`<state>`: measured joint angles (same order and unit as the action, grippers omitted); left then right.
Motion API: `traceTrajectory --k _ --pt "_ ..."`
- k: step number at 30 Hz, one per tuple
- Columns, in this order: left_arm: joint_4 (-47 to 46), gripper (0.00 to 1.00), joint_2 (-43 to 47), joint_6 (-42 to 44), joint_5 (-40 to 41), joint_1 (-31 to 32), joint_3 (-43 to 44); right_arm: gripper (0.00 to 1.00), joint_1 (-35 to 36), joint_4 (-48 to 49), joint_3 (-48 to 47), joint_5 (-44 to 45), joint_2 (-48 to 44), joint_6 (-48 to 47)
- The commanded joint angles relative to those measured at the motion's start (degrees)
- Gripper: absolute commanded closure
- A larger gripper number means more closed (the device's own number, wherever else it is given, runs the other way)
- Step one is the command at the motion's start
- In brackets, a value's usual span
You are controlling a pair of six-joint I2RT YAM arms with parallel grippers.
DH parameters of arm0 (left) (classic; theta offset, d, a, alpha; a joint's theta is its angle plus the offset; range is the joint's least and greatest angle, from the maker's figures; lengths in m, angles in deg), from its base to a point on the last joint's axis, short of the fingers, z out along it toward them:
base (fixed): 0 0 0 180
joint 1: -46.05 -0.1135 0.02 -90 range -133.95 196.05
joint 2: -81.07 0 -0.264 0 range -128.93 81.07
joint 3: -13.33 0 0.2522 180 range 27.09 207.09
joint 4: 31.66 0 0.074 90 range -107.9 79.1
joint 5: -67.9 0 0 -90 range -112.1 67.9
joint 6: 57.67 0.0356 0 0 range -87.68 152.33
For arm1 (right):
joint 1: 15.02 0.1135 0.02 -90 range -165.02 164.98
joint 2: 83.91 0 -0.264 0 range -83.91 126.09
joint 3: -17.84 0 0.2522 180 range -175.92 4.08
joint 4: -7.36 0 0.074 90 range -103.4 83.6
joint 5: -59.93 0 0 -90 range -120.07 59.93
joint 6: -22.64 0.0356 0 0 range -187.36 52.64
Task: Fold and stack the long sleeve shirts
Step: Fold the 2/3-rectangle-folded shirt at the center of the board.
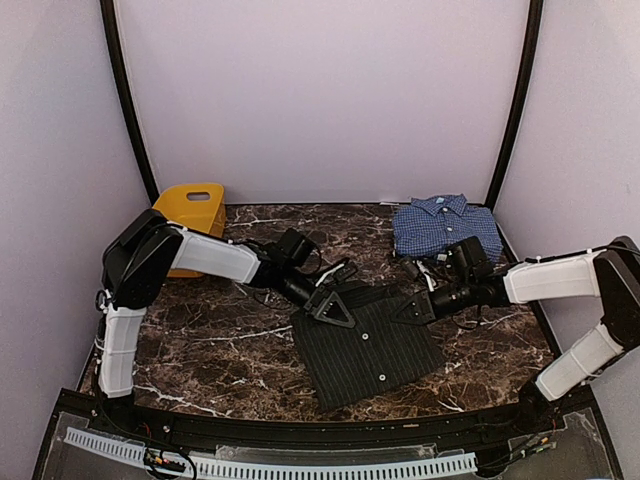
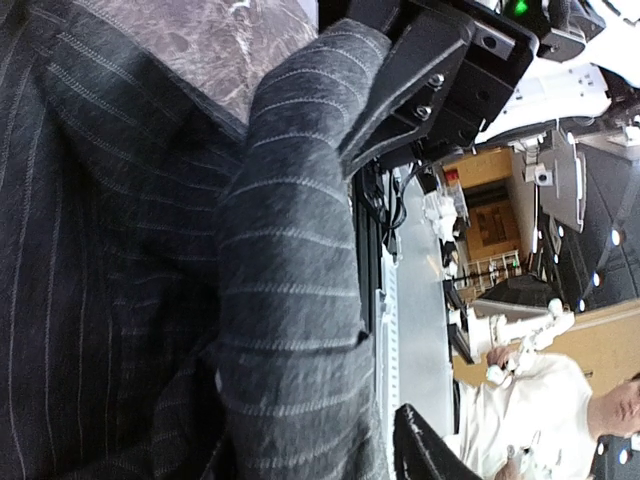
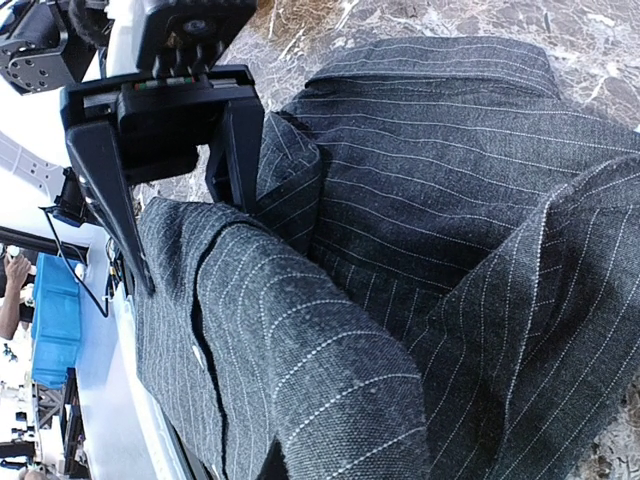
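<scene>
The black pinstriped shirt (image 1: 365, 345) lies partly folded on the marble table, near the front middle. My left gripper (image 1: 330, 306) is open at its upper left edge. My right gripper (image 1: 414, 308) is shut on its upper right edge. Only the right one holds the cloth lifted a little, and the two grippers are close together. In the left wrist view the pinstriped cloth (image 2: 290, 300) drapes over my jaws. In the right wrist view it bunches in folds (image 3: 330, 370), with the other gripper (image 3: 165, 130) just beyond. The blue checked shirt (image 1: 445, 225) lies folded at the back right.
A yellow plastic basket (image 1: 192, 205) stands at the back left by the wall. Pale walls and black corner posts close in the table (image 1: 200, 340). A white cable strip (image 1: 300, 465) runs along the front edge.
</scene>
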<state>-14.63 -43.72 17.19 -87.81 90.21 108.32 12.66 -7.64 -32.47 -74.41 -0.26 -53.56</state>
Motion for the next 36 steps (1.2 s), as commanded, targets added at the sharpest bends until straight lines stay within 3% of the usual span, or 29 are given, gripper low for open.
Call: traceTrajectory --k 1,9,25,29,33,35,36 --pt "-10.6 0.45 8.1 -5.5 1.6 -1.9 -5.9 1.00 -0.5 1.6 0.5 -0.5 -2.1 0.1" --pt "-21.7 0.35 13.8 -10.2 3.9 -4.0 -17.8 1.00 -0.8 1.7 -0.6 -2.3 -3.4 0.8" --pt "-28.5 0.25 19.9 -13.4 6.0 -4.1 -33.0 1.00 -1.3 1.4 -1.7 -2.2 -4.4 1.1" --pt "-30.5 0.32 19.8 -14.6 5.9 -4.0 -34.5 1.00 -1.4 1.4 -1.7 -2.3 -4.2 1.4" --pt "-33.5 0.46 19.5 -16.5 5.5 -3.8 -34.3 1.00 -1.5 1.5 -1.9 -3.0 -3.7 1.5" --pt "-34.1 0.55 19.3 -17.0 5.5 -3.3 -33.2 1.00 -1.4 1.4 -1.9 -3.0 -3.5 1.5" --pt "-34.1 0.65 19.2 -17.1 5.4 -3.2 -32.9 1.00 -1.4 1.4 -2.0 -2.9 -3.5 1.5"
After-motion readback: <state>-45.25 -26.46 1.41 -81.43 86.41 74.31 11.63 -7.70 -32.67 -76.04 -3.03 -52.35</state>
